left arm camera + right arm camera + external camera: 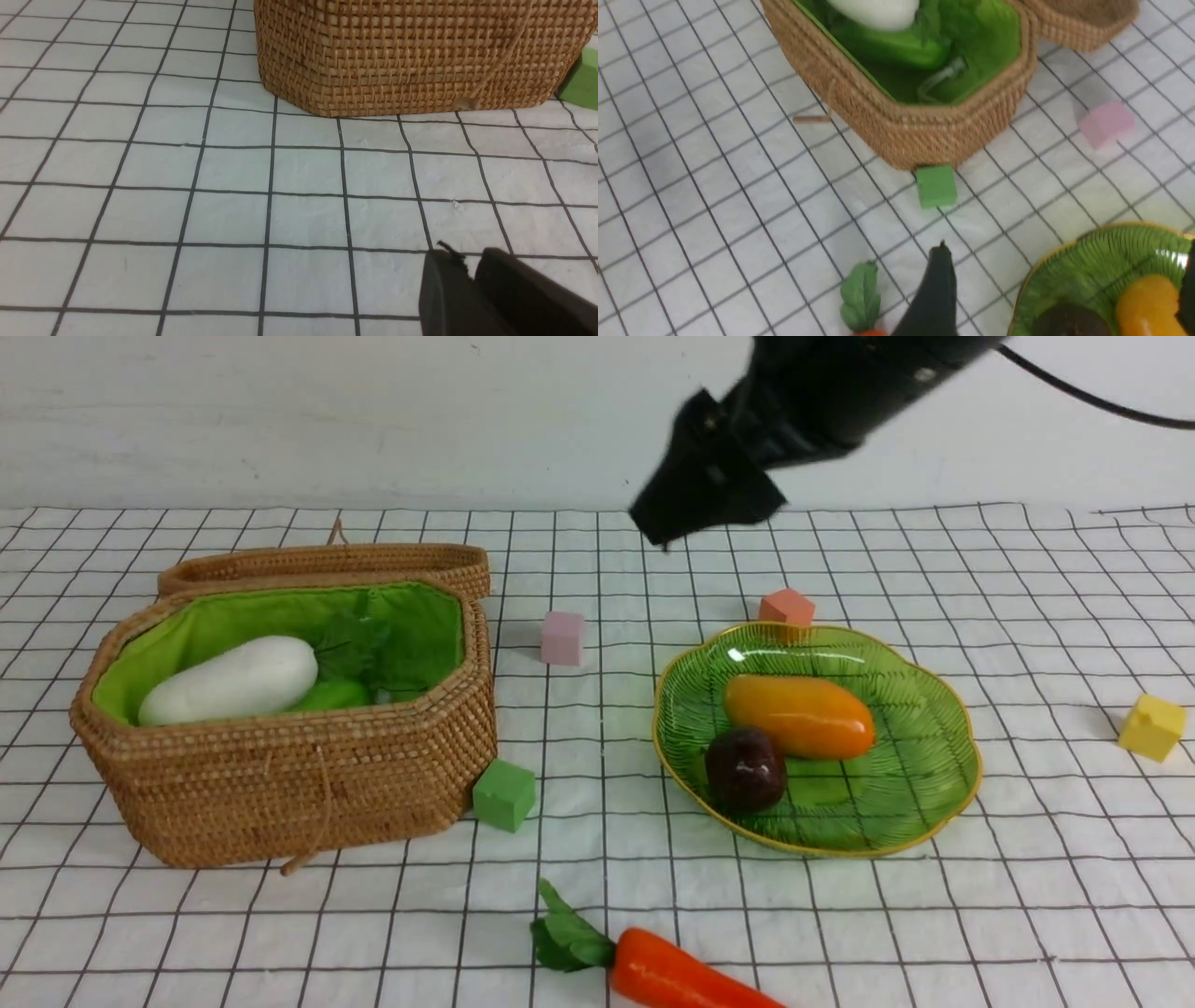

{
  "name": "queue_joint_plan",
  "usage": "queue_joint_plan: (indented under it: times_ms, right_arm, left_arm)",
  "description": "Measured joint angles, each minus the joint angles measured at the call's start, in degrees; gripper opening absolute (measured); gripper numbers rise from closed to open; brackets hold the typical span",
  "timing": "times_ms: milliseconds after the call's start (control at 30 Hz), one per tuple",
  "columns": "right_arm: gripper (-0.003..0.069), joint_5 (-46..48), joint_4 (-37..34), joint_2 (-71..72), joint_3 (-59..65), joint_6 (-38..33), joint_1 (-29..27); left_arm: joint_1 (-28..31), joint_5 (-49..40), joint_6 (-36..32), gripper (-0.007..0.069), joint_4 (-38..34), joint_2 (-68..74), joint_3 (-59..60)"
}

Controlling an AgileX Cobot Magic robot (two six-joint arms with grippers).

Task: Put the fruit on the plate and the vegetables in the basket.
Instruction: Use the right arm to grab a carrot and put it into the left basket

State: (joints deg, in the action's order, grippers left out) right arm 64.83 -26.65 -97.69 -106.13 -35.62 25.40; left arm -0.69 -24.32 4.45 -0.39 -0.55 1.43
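Mango (799,716) and purple ball (744,768) lie on the plate (920,803). Radish (231,679) and cucumber (329,695) are in the basket (280,784), and the carrot (681,975) is on the worktop (1027,616). My right end effector (686,513) hangs above the plate, fingers apart and empty. My left end effector (469,263) is together, low near the basket.

A black-gridded white cloth (1027,877) is covering the surface (233,933). The basket (308,784) is sitting left, its lid (327,565) just behind, a green cube (504,793) beside its corner. The plate (920,775) is resting right, an orange-pink cube (786,608) behind it. A pink cube (563,637), a yellow cube (1152,727) and the carrot (681,975) are lying apart.
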Motion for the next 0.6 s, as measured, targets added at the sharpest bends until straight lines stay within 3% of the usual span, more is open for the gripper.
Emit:
queue_joint_plan:
  times_ms: [200,300,467,600]
  right_arm:
    - [0.0639,-3.4,0.2,6.3,21.5,-1.3,2.2]
    - [0.0633,-9.7,3.2,3.9,31.9,-1.4,7.2]
    - [0.0618,-16.4,8.6,-3.6,36.2,-1.4,12.3]
    - [0.0588,-18.7,9.8,-8.8,36.2,-1.4,13.1]
  left_arm:
    - [0.0,0.0,0.0,0.0097,0.0,0.0,0.0]
    - [0.0,0.0,0.0,0.0101,0.0,0.0,0.0]
    - [0.0,0.0,0.0,0.0108,0.0,0.0,0.0]
    - [0.0,0.0,0.0,0.0113,0.0,0.0,0.0]
